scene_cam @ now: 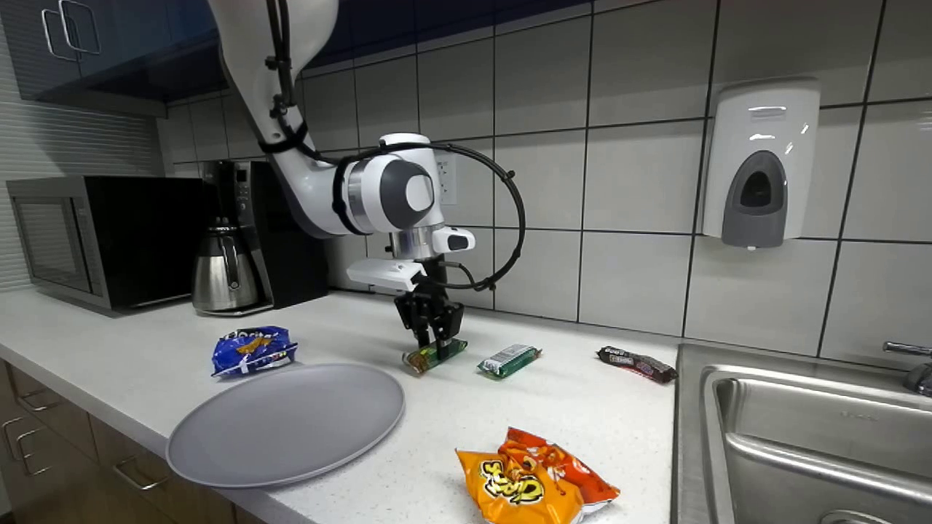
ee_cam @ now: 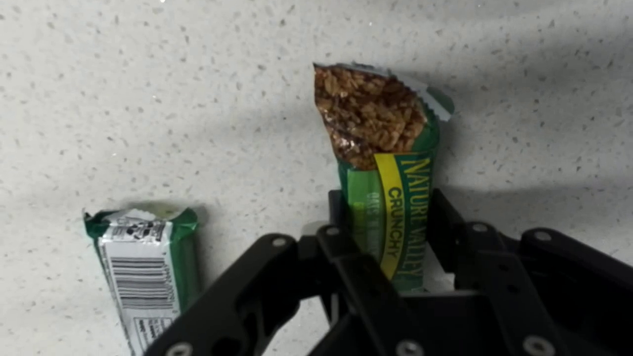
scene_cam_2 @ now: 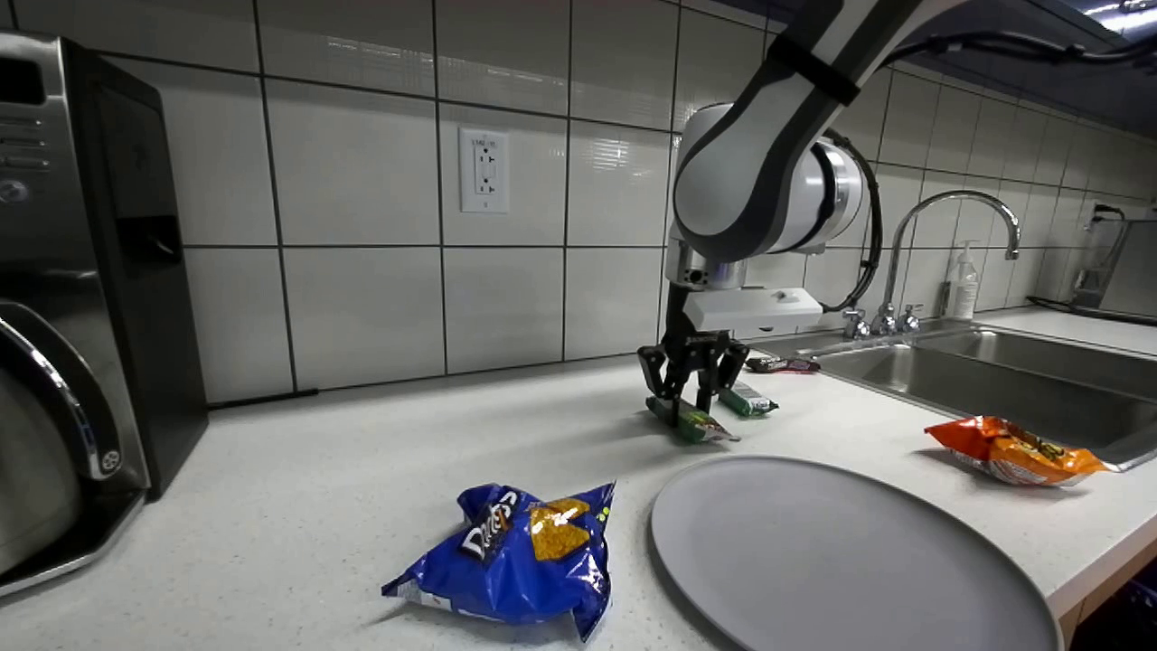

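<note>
Snack bar [ee_cam: 390, 188]: one, green wrapper, lying on the desk [scene_cam_2: 316, 497] between the fingers of the tool [scene_cam: 432, 349]. Tool: pointing down, narrowed to the bar's width, one finger against each long side, bar held. Long axis: near vertical in the wrist view, end with the oat picture uppermost; in an exterior view that end points toward the grey plate [scene_cam: 291, 429]. Marking, set lengthwise: "NATURE VALLEY"; "CRUNCHY" on a yellow band; a fainter "OATS".

Second green bar [scene_cam: 510, 359]: near the first, apart from it, axis close to parallel. Back face up; barcode shown, smaller print too fine to read.

Blue bag [scene_cam_2: 533, 556]: lettered "Doritos", chip picture on the front; beside the plate.

Orange bag [scene_cam: 535, 480]: red and orange, front creased, brand lettering distorted.

Dark wrapper [scene_cam: 637, 364]: slim, near the sink [scene_cam: 688, 437]; lettering too small to read.

Surface and room: desk white with grey specks. Pale wall tiles [scene_cam: 641, 182], dark joints. Sink of steel, two bowls. White soap dispenser [scene_cam: 761, 164], wall-mounted. Wall outlet [scene_cam_2: 484, 170]. Microwave [scene_cam: 145, 240] next to a black coffee machine [scene_cam: 291, 273] with steel carafe [scene_cam: 226, 273].
</note>
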Available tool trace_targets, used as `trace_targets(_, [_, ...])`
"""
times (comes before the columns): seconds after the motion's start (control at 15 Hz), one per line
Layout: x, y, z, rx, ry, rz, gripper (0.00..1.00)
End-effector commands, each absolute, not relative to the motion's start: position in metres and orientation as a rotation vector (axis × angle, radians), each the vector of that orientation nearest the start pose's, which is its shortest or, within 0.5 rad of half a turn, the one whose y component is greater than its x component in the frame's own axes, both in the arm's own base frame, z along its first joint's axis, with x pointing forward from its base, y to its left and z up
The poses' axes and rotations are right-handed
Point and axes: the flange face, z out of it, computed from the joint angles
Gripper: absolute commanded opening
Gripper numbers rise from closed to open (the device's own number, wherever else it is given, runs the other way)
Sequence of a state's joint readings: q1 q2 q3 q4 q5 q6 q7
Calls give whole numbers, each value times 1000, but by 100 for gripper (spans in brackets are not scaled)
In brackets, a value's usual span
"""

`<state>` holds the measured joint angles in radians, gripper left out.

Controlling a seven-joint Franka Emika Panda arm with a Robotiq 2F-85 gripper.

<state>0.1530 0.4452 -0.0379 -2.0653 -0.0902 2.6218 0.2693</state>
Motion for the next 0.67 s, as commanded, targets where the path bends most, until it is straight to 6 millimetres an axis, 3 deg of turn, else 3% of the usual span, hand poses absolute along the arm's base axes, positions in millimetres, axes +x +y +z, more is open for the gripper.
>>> trace_targets(0.0, [600,72,241,-3172,147,-190,17])
trace_targets(0.6, [585,83,253,-3167,415,-145,17])
